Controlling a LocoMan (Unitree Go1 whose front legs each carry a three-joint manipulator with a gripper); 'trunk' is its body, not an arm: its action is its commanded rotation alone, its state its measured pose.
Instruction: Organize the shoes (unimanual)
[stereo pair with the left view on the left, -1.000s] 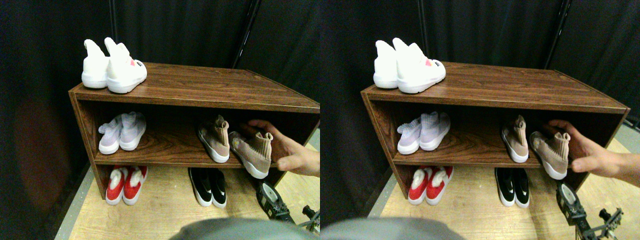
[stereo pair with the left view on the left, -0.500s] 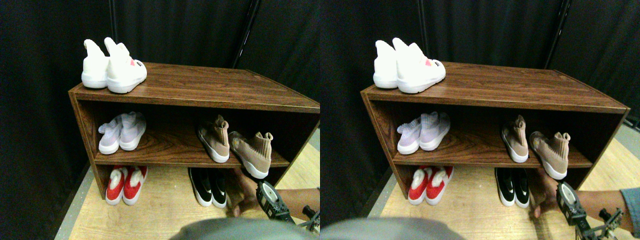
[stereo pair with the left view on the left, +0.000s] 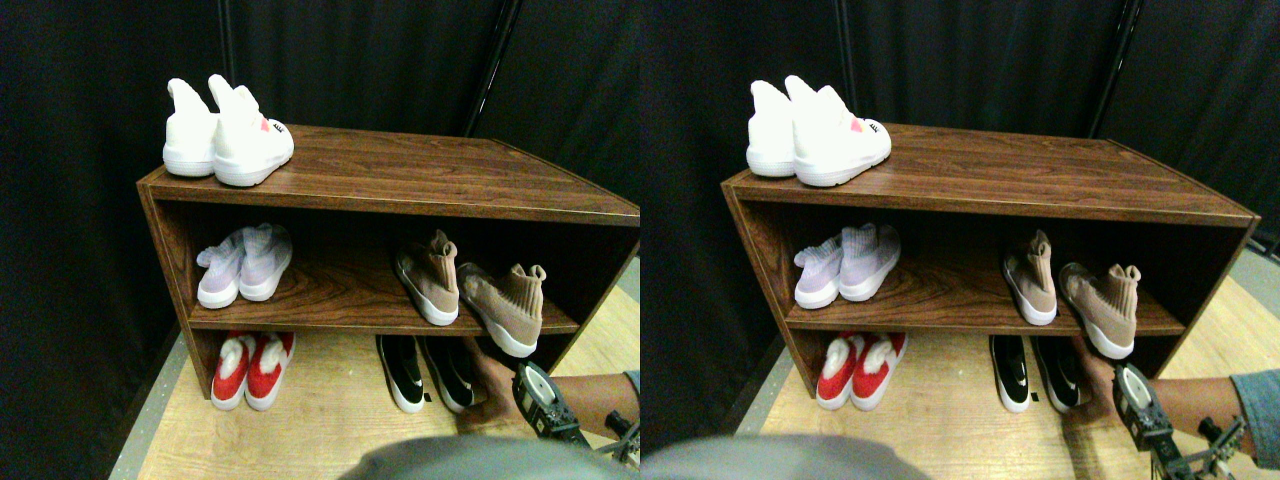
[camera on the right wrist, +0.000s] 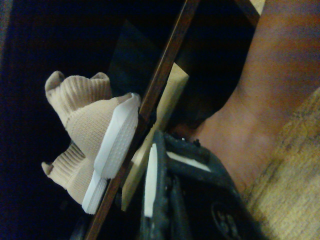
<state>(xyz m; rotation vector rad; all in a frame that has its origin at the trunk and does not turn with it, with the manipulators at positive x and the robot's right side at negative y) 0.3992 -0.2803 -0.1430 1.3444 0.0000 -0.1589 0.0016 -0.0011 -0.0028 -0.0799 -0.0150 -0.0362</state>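
Two tan knit high-ankle shoes with white soles (stereo pair with the left view on the left: 470, 290) sit on your dark wooden rack's middle shelf (stereo pair with the left view on the left: 330, 300), right side, the outer one overhanging. Below, a person's hand (stereo pair with the left view on the left: 490, 380) touches the black slip-on pair (stereo pair with the left view on the left: 430, 372). Right gripper (stereo pair with the left view on the left: 545, 400) low; fingers' state, you cannot tell.

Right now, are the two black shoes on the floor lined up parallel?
No. The right black shoe is angled away from the left black shoe, with a person's hand on it.
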